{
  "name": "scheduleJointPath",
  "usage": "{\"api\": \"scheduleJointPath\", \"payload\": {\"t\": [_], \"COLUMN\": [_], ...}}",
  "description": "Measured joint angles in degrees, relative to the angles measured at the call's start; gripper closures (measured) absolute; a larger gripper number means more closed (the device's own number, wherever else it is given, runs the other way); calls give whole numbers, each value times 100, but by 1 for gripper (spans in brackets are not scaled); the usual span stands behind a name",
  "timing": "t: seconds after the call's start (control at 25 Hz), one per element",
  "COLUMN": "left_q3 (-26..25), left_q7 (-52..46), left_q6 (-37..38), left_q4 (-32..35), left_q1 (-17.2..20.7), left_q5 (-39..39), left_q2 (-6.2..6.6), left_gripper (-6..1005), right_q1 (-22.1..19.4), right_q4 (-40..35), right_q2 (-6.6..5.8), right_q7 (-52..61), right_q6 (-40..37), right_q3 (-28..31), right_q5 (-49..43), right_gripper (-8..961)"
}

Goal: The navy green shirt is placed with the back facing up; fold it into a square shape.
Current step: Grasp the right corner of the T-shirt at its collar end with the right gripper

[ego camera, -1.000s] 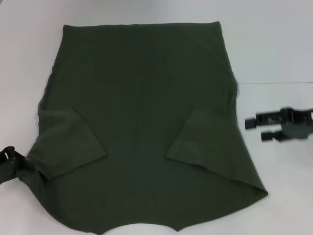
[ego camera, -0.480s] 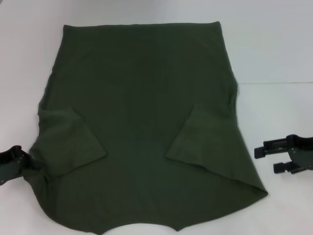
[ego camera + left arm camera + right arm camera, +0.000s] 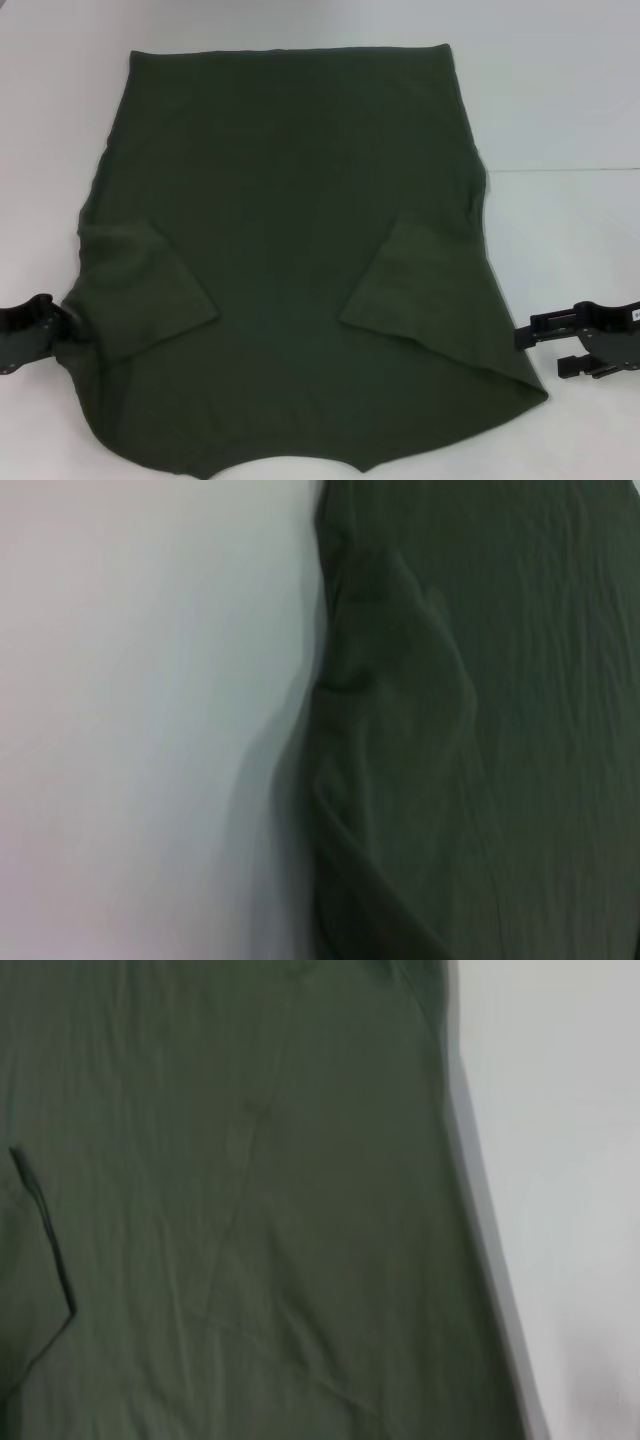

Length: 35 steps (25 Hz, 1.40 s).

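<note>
Dark olive cloth, the shirt [image 3: 290, 240] lies flat on the white table [image 3: 560, 90], plain side up, both sleeves folded inward. The left gripper [image 3: 40, 325] touches its left edge; whether it grips, I cannot tell. The right gripper [image 3: 545, 350] hangs spread apart just beside the right edge.

Plain white tabletop [image 3: 560, 90] fills view; faint straight seam [image 3: 570, 169] crosses it; soft even light, weak shadows

No readable text, labels or numbers anywhere.
</note>
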Motion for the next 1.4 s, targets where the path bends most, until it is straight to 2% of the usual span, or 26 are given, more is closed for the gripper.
{"api": "scheduleJointPath", "payload": {"t": [0.88, 1.4], "left_q3": [0, 0], "left_q7": [37, 101], "left_q6": [-14, -4], "left_q4": [-38, -43], "left_q1": [-52, -25], "left_q5": [-9, -149], "left_q2": [-7, -7], "left_gripper": [983, 983], "right_q1": [124, 211], "right_q4": [40, 40], "right_q2": [216, 348], "right_q7": [-55, -63], "right_q6": [310, 326], "right_q3": [-338, -344], "right_q5": [-7, -7], "right_gripper": [54, 54]}}
